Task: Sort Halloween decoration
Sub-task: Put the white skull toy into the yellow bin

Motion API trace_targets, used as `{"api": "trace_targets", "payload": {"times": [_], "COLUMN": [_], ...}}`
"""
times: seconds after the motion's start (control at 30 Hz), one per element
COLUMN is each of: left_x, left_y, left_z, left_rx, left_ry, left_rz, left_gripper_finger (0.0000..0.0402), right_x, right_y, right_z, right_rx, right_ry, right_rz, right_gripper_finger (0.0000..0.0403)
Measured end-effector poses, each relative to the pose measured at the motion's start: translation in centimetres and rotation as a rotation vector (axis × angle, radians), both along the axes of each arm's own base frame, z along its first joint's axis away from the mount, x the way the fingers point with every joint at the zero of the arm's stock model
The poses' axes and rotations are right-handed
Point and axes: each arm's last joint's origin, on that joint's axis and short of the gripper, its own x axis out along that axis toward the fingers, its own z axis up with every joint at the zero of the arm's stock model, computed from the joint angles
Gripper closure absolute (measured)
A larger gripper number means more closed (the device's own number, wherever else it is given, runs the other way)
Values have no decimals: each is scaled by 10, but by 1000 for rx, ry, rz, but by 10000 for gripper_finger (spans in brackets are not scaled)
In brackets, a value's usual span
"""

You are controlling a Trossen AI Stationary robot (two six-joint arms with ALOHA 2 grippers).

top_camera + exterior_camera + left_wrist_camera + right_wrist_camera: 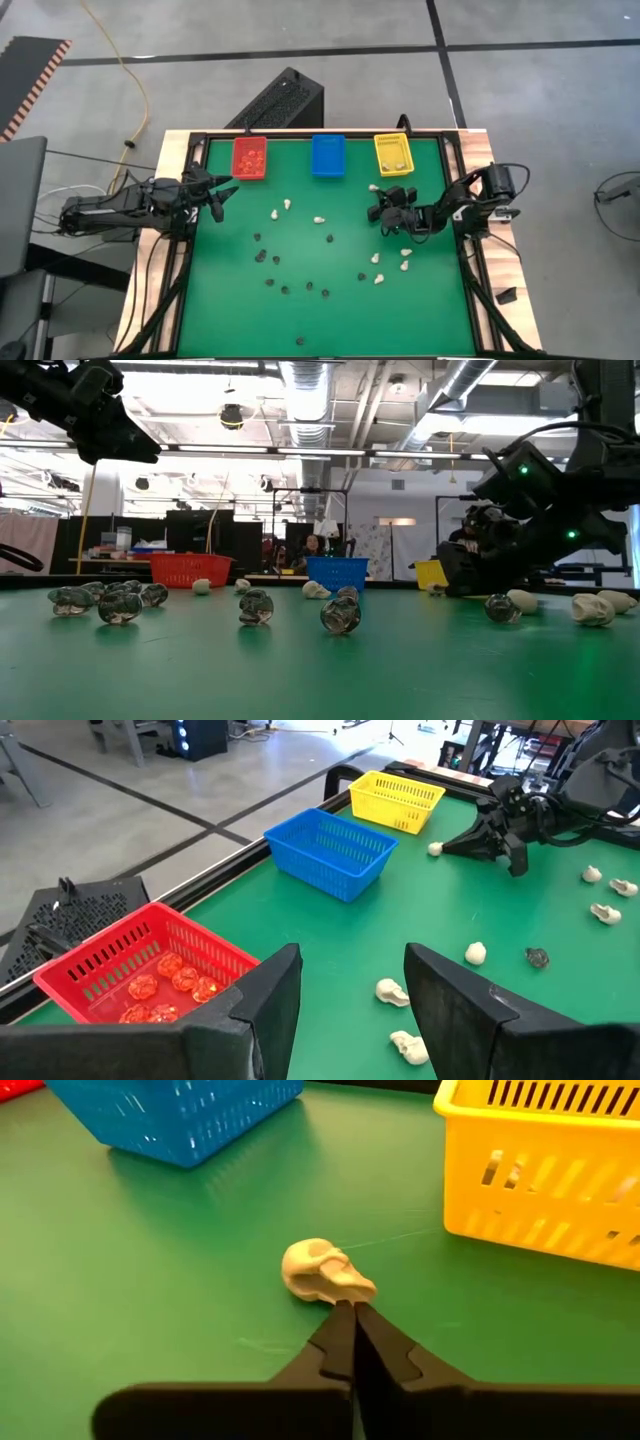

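High view: three bins at the far edge of the bench, one red bin, one blue bin, one yellow bin; trinkets lie scattered nearer. Left wrist view: left gripper, fingers apart, holds nothing; six orange trinkets in the red bin. Right wrist view: right gripper, fingers together, tips touching one cream skull just ahead, unheld.

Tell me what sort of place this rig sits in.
Probably an open lab or workshop: bare ceiling ducts and strip lights overhead, a grey concrete floor crossed by a yellow cable, and desks with a seated person beyond the green table.
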Motion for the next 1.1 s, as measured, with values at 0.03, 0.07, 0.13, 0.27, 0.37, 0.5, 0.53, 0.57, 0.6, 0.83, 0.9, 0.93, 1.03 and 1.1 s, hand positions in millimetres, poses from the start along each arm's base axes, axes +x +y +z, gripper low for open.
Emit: {"api": "trace_targets", "payload": {"times": [0.03,0.07,0.13,0.27,0.37,0.5,0.53,0.57,0.6,0.83,0.9,0.93,1.03,1.1], "left_x": [0,0,0,0,0,0,0,0,0,0,0,0,0,0], "left_y": [0,0,0,0,0,0,0,0,0,0,0,0,0,0], "left_z": [0,0,0,0,0,0,0,0,0,0,0,0,0,0], "left_rx": [0,0,0,-1,-1,-2,-2,-2,-2,0,0,0,0,0], "left_ry": [0,0,0,0,-1,-1,-1,-1,-1,0,0,0,0,0], "left_rz": [0,0,0,0,0,0,0,0,0,-1,-1,0,0,0], "left_gripper_finger": [233,233,233,233,233,233,233,233,233,233,233,233,233,233], "right_x": [0,0,0,2,4,5,5,5,5,4,4,4,5,5], "right_y": [0,0,0,0,4,8,9,11,12,10,8,7,3,-1], "right_z": [0,0,0,9,18,36,40,44,49,69,70,69,65,62], "right_rx": [1,2,2,-4,20,-18,-38,-57,-79,-225,-230,-223,-206,-201], "right_ry": [0,0,-3,-30,-56,-93,-97,-97,-94,-18,-1,3,23,45], "right_rz": [2,2,4,14,80,132,136,152,174,263,292,307,319,308], "right_gripper_finger": [384,384,384,380,364,347,346,346,345,340,329,318,272,234]}}
